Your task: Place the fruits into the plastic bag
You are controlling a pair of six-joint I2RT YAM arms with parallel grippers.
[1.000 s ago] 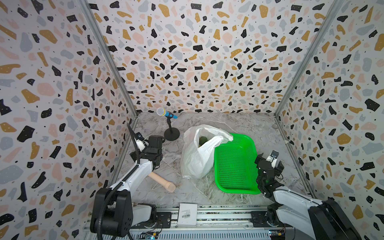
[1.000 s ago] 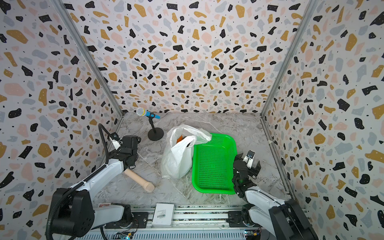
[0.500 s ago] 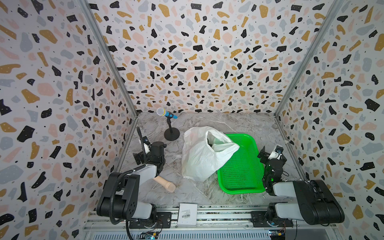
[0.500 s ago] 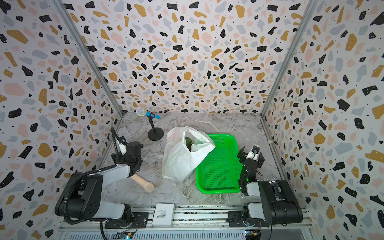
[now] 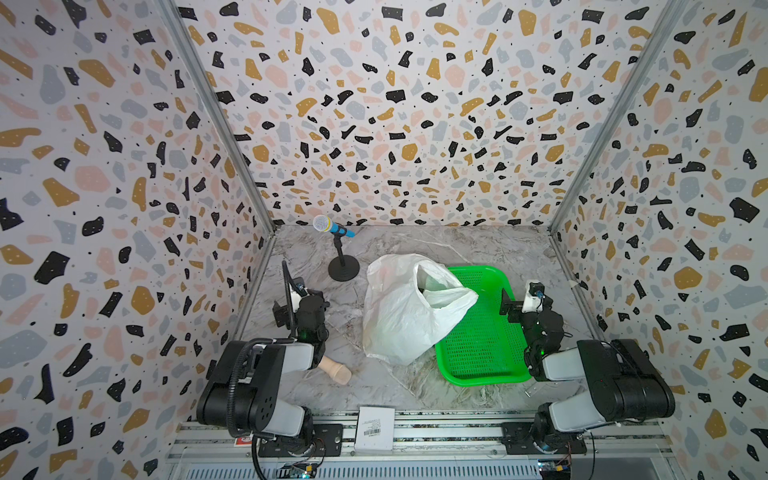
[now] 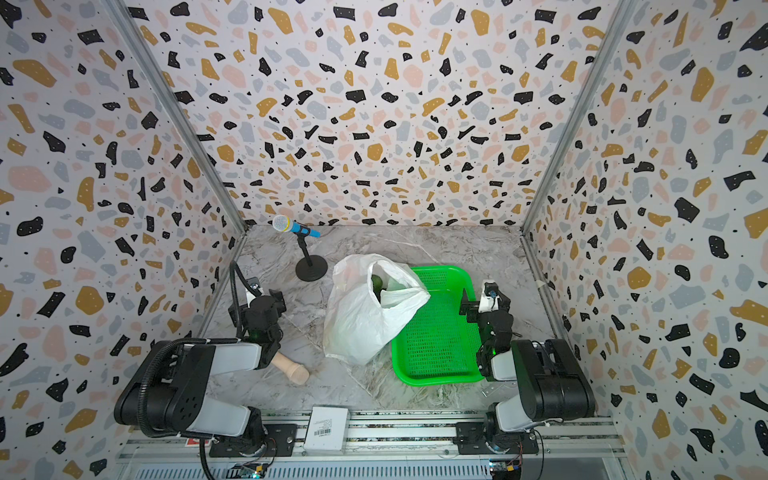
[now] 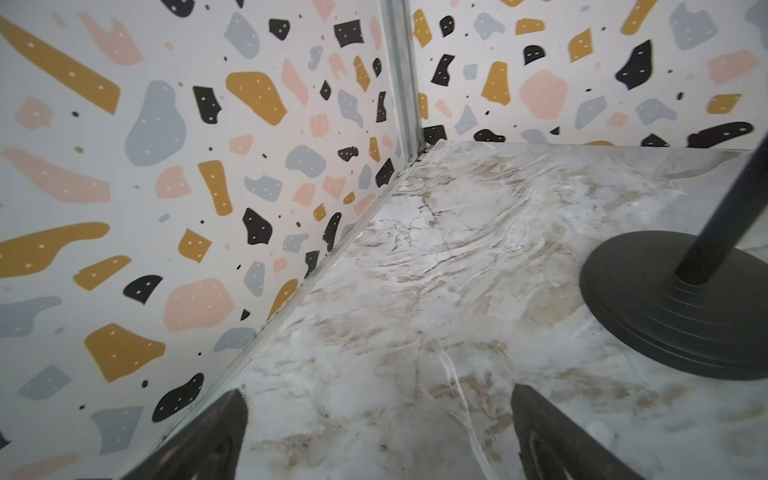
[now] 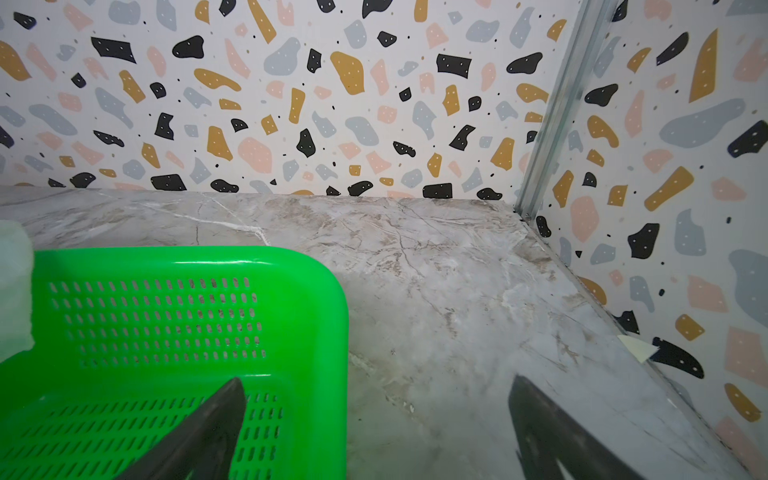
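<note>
Jaws gape empty, left arm (image 5: 291,358) and right arm (image 5: 559,365) folded low beside plastic bag (image 5: 395,320).

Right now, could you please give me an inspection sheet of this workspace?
Surface: marble-patterned tabletop; no spills seen.
Job's things: plastic bag slumped, draped over an edge of the green basket; green fruit visible in its mouth; no loose fruit seen.
Clutter: green basket, wooden cylinder by the left arm, microphone stand, white box on the front rail.
Grippers: left gripper and right gripper, fingers apart, holding nothing.
Cables: black cable looping above the left wrist.
Surroundings: terrazzo-patterned walls on three sides.
</note>
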